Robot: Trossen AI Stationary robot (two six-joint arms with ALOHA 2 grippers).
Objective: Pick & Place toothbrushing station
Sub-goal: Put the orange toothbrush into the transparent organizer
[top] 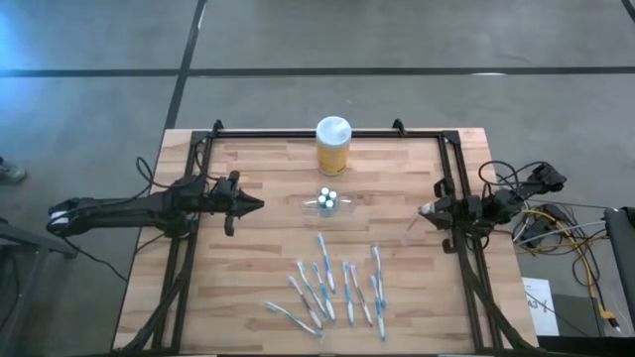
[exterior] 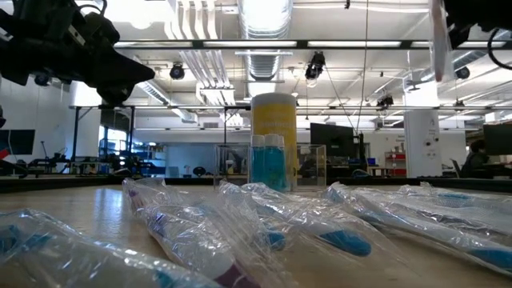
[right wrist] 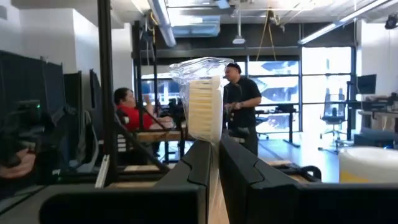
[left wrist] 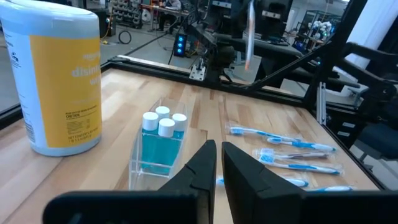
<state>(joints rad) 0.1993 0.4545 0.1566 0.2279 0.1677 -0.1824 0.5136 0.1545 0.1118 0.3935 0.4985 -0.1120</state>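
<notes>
A small clear holder [top: 327,203] stands at the table's middle with four white-capped blue pieces [left wrist: 163,122] in it. Several blue-and-white toothbrushes in clear wrap [top: 332,288] lie flat on the near half of the table. My left gripper [top: 256,205] is shut and empty, left of the holder and above the table. My right gripper [top: 425,211], at the table's right side, is shut on one wrapped toothbrush [right wrist: 205,109]. This toothbrush also shows in the left wrist view [left wrist: 249,31]. My right gripper pinches the wrapped toothbrush between its two fingers, below the bristle head [right wrist: 205,134]. The fingers hide the exact spot on the handle. The fingers come level from the table's right side and lie across the brush. The brush stands about upright, head up, lifted clear of the table.
A large yellow jar with a white lid [top: 332,146] stands just beyond the holder near the far edge. A black frame [top: 198,149] runs along the table's far, left and right sides. People show in the room behind in the right wrist view [right wrist: 239,99].
</notes>
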